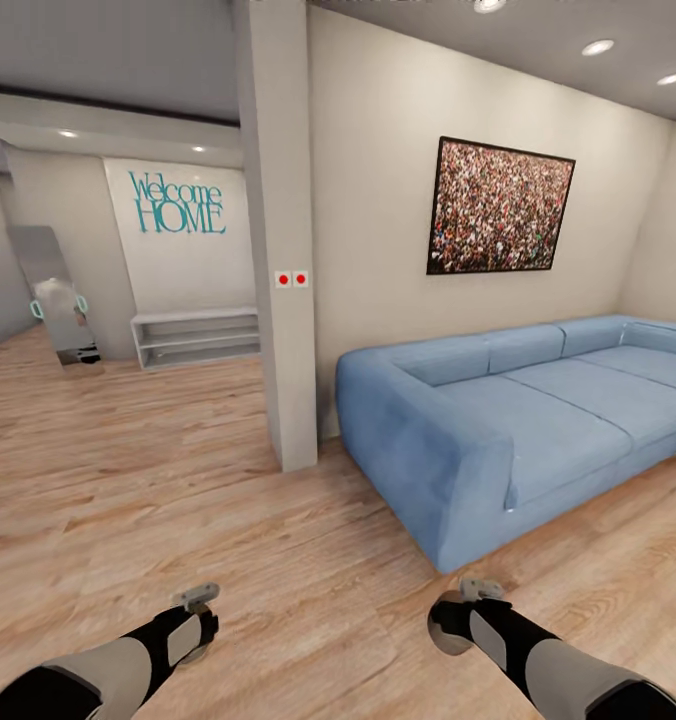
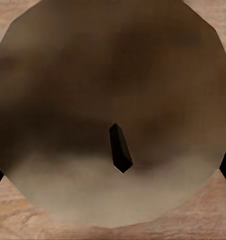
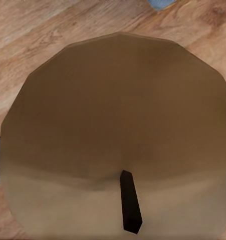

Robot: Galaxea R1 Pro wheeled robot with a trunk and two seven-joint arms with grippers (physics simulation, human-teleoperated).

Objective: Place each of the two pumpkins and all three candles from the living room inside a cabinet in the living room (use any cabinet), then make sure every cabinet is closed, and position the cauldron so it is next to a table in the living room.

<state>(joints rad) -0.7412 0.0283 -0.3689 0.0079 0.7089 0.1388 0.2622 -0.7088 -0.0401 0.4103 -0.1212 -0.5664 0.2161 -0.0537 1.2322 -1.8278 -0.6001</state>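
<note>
A wide stretch of light wooden plank floor (image 1: 128, 480) lies open ahead and to the left, bounded at the middle by one square white pillar (image 1: 283, 240) and on the right by one long light-blue fabric sofa (image 1: 518, 420), whose near corner comes close to the right arm. Far left stands one low white shelf unit (image 1: 196, 337) under a teal "Welcome HOME" wall sign (image 1: 176, 203). Two candles are in view: the left gripper (image 1: 196, 600) is pinching one stubby cream-beige candle with a dark wick (image 2: 113, 125), and the right gripper (image 1: 475, 590) is pinching another cream-beige candle (image 3: 118, 130), both above the floor.
</note>
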